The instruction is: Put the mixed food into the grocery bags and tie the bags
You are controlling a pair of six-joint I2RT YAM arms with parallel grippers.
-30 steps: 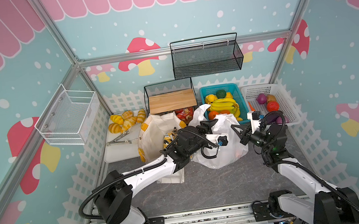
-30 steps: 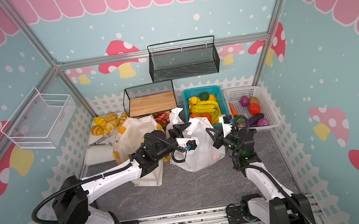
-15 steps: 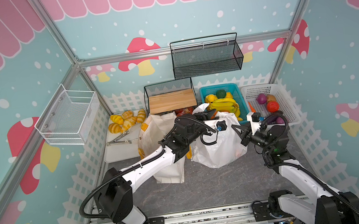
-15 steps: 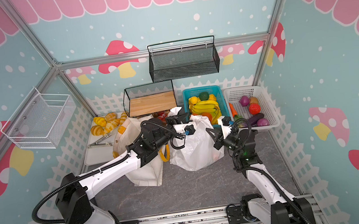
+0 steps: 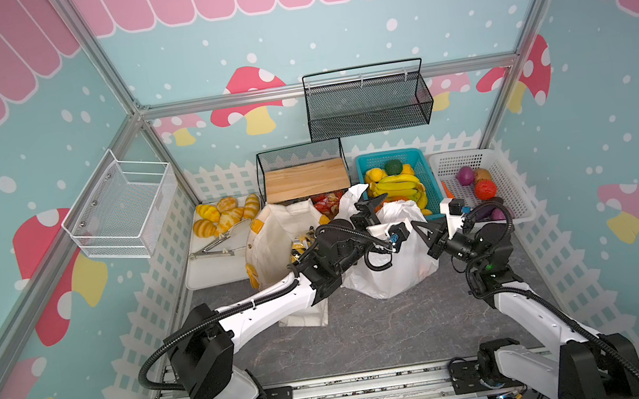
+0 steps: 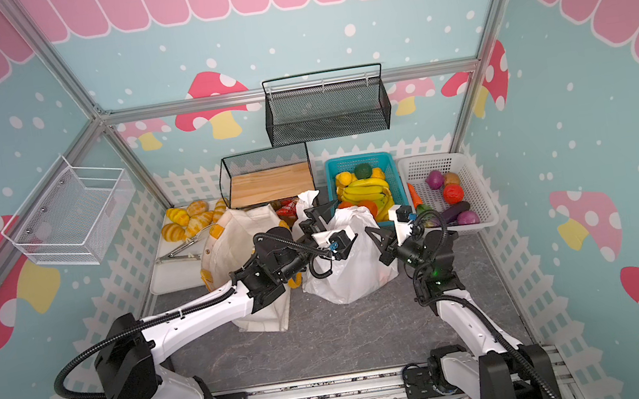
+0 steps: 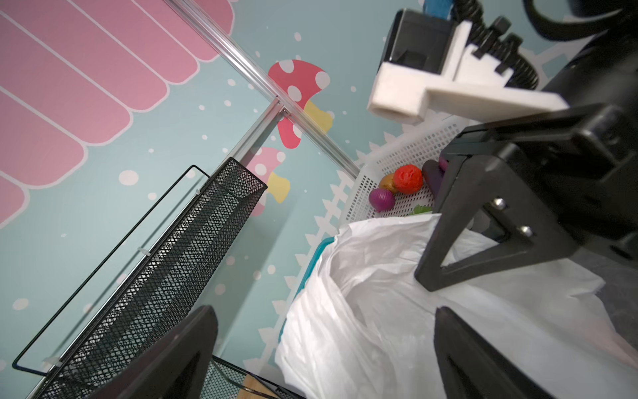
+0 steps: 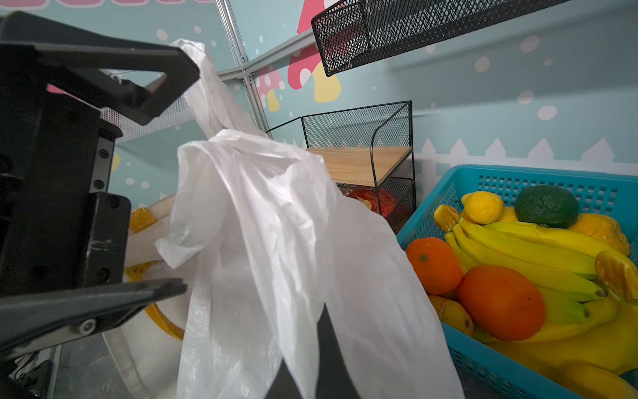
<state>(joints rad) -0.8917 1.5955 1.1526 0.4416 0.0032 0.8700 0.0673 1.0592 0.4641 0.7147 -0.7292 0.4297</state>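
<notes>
White plastic carrier bag [image 5: 395, 266] stands bulging on the tabletop [image 5: 368, 328] in both top views, just beside the canvas tote [image 5: 278, 235] and between the two arms. Over its top reaches the left end effector [image 5: 386, 217], jaws spread wide and empty. The right end effector [image 5: 423, 233] meets the bag's opposite shoulder, pressed together. A free handle [image 5: 353, 196] rises on the far side, toward the wire rack [image 5: 305, 169], just beside the left arm's upper finger, so the left arm is the nearer one.

In the left wrist view the spread left end effector [image 7: 321, 349] frames loose bag film. The right end effector [image 7: 428, 276] points into that film from across the bag.

In the right wrist view a strip of film runs between the closed fingers of the right end effector [image 8: 307, 373], so it appears to pinch one handle. The free handle [image 8: 207, 79] stands near upright, at the tip of the upper finger of the left end effector [image 8: 188, 179] rather than within the gap. To tie, I judge, the left arm must shift toward that handle until it falls between the fingers.
</notes>
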